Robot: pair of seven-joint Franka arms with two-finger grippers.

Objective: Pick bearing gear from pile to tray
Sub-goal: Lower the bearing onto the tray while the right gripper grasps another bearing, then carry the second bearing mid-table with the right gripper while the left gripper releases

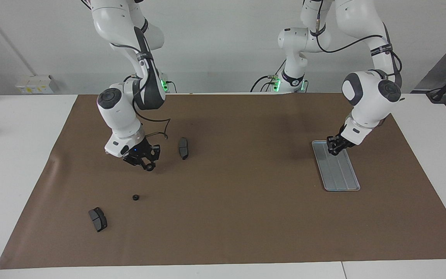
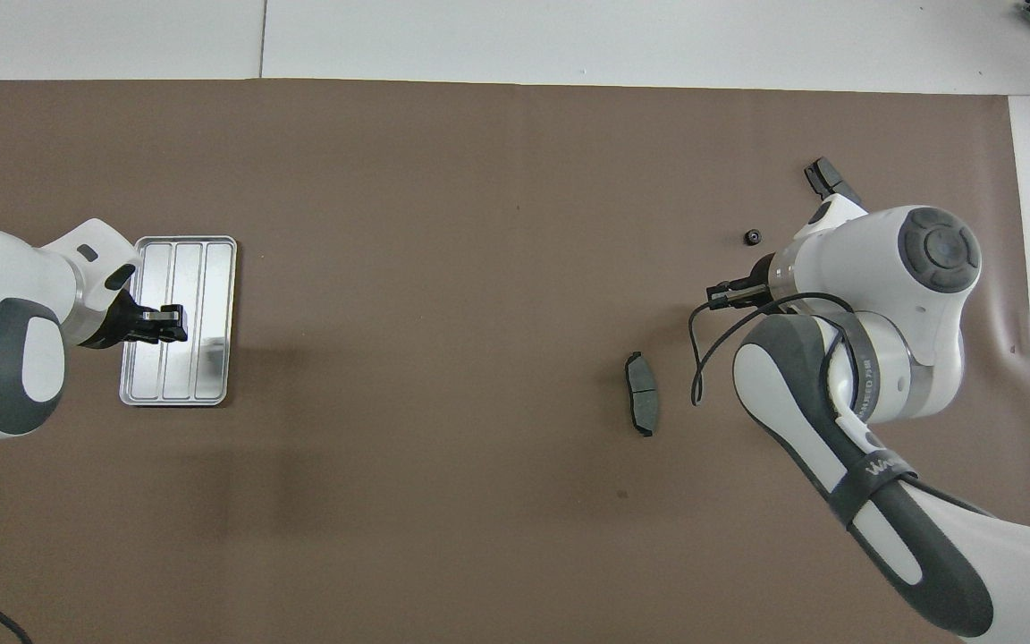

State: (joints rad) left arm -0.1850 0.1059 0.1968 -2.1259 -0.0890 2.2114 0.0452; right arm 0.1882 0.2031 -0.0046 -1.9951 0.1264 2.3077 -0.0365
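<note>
Right claw lifted a gear; left claw low over the tray

The right claw (image 1: 149, 167) hung above the brown mat (image 1: 230, 217), its fingers closed on a small black gear. The left claw (image 1: 333, 150) sat low over the silver tray (image 1: 343, 180) at the left arm's end of the counter; whether it was open or held anything could not be told. Another gear (image 1: 135, 197) lay loose on the mat between two brake pads (image 1: 98, 219) (image 1: 183, 147).
</note>
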